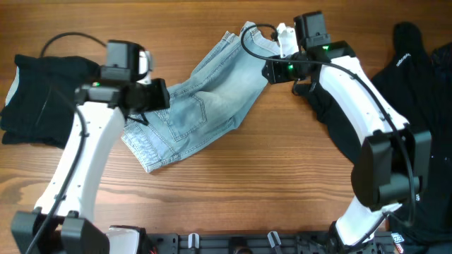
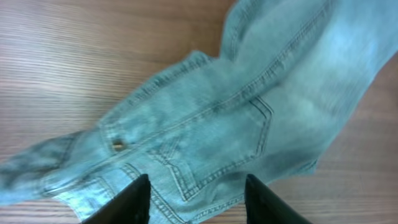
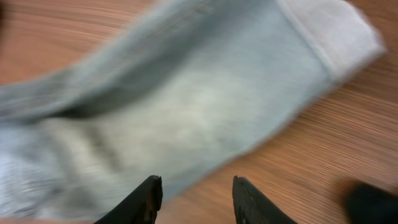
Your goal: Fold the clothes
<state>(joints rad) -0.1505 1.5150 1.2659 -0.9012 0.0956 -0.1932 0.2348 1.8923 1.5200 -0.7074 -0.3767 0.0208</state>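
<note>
- Left gripper [image 2: 196, 198]: fingers spread apart, holding nothing, above the jeans [image 1: 201, 106] near the back pocket.
- Right gripper [image 3: 194, 196]: fingers spread, empty, over a leg.
- The jeans lie mid-desk, reaching towards the far edge.

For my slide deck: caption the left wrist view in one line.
Open left gripper poised over light-blue denim jeans, back pocket showing, on a wooden table.
</note>
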